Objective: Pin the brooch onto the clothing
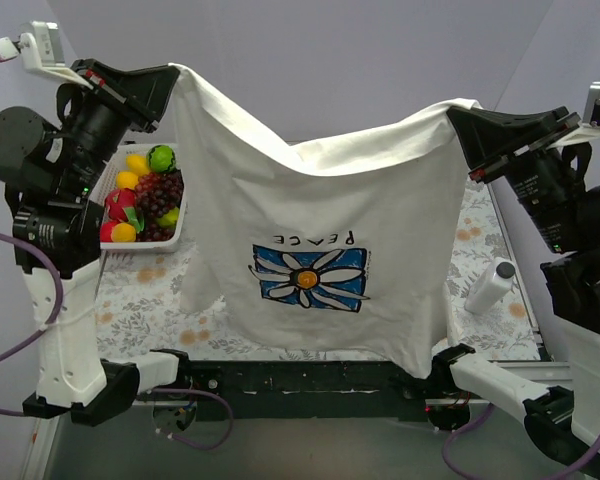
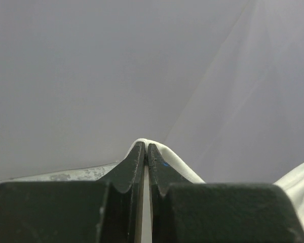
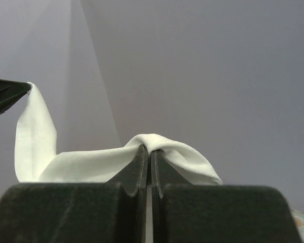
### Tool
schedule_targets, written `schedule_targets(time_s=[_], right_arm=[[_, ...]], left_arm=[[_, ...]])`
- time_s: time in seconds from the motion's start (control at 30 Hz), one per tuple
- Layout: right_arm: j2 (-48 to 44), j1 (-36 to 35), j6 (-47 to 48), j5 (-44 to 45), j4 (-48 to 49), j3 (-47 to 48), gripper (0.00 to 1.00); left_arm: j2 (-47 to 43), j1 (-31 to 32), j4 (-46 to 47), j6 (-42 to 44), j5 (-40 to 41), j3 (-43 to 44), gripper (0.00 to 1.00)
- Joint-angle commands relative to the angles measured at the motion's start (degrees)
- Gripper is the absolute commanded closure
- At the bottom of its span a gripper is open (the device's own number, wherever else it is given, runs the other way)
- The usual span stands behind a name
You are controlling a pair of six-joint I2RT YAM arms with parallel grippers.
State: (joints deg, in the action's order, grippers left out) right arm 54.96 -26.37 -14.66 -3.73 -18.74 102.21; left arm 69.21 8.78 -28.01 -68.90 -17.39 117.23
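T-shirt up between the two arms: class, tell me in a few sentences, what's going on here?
Both arms hold the white T-shirt up above the table, stretched between them. The left gripper is shut on one top corner and the right gripper on the other. The shirt hangs with its PEACE daisy print upside down. A small orange-gold disc sits at the flower's centre; whether it is a pinned brooch or part of the print cannot be told.

Left gripper (image 2: pixel 146 148) pinches a white T-shirt (image 2: pixel 167 158) fold.
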Motion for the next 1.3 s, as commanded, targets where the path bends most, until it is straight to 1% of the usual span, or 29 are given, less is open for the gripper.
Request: schedule_targets(time_s=[0.0, 0.07, 0.1, 0.2, 0.37, 0.43, 0.5, 0.6, 0.63, 0.77, 1.0, 1.27], right_arm=[[4.36, 0.0, 1.47, 3.28, 1.7, 0.09, 0.99], [6.82, -0.08, 1.64, 3.55, 0.38, 1.05, 0.99], [7.61, 0.0, 1.82, 5.2, 0.29, 1.32, 0.99], [10.34, -0.08, 2.44, 6.27, -0.68, 4.21, 0.99], [12.01, -0.08, 2.88, 6.8, -0.42, 8.96, 0.99], [11.05, -0.08, 2.27, 5.93, 0.54, 9.58, 0.99], [9.82, 0.0, 1.74, 4.88, 2.04, 8.53, 0.99], [7.89, -0.08, 1.03, 4.17, 3.18, 7.12, 0.99], [6.58, -0.08, 0.68, 2.43, 3.27, 6.34, 0.99], [3.67, -0.08, 0.51, 1.97, 3.54, 3.96, 0.99], [1.47, -0.08, -0.2, 1.18, 2.31, 3.87, 0.99], [-0.64, -0.08, -1.17, 0.74, 3.54, 3.78, 0.99]], left_arm=[[4.52, 0.1, -2.31, 1.84, 2.09, 1.16, 1.0], [6.72, 0.1, -2.49, 1.5, 3.76, 0.9, 1.0], [7.34, 0.1, -2.49, 1.32, 4.29, 0.72, 1.0], [10.94, 0.01, -2.31, 1.05, 5.34, 2.56, 1.0], [15.69, -0.16, -2.22, -0.09, 5.0, 11.94, 1.0], [16.31, -0.07, -2.05, -0.53, 5.96, 13.54, 1.0], [15.09, -0.16, -1.79, -0.53, 8.06, 14.17, 1.0], [12.02, -0.07, 0.14, -0.44, 8.25, 11.37, 1.0], [10.7, -0.07, 0.32, -0.01, 8.16, 10.31, 1.0], [7.79, -0.07, -0.2, 0.88, 7.98, 7.58, 1.0], [3.48, -0.07, -3.89, 1.23, 7.2, 6.96, 1.0], [2.51, -0.07, -4.95, 0.26, 4.91, 8.63, 1.0]])
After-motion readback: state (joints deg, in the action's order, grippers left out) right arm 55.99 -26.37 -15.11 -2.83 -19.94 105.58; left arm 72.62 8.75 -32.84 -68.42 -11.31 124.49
